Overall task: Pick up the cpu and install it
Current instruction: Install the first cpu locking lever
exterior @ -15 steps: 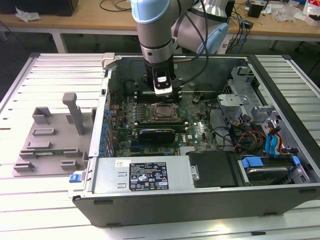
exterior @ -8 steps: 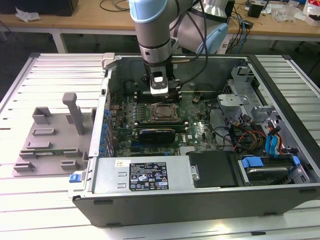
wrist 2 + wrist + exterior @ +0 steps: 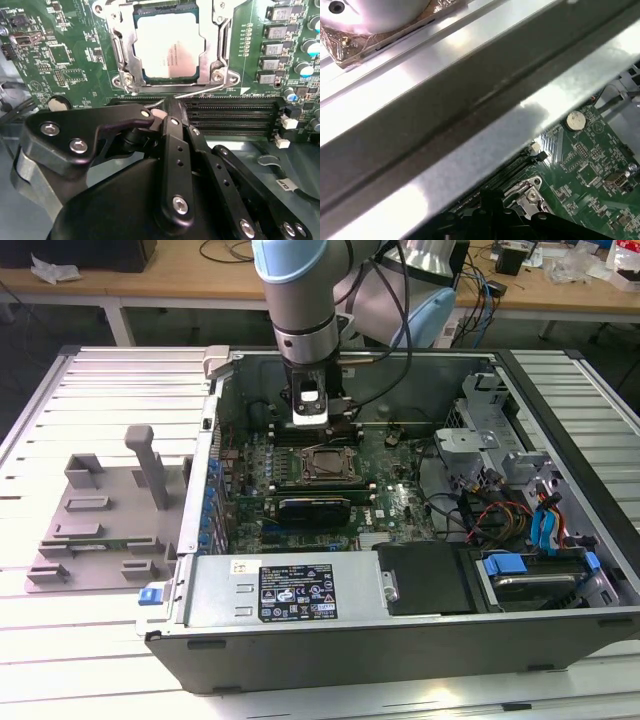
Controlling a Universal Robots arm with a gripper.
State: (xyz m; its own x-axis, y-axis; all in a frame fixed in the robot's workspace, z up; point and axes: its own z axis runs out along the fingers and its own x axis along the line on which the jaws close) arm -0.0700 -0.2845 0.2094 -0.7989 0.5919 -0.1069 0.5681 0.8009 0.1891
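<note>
cpu (image 3: 167, 47) seated in socket | hand (image 3: 167, 107) beside it, apparently closed, empty

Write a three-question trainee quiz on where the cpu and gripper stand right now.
1. True or false: the cpu lies inside the socket frame on the motherboard.
2. In the second wrist view, the gripper has its tips over: A) the fixture plate, B) the memory slots beside the socket, C) the drive bay.
3. Fill in: in the exterior view, the fixture plate lies outside the case, on the view's ____.

Key: 1 true; 2 B; 3 left.
</note>
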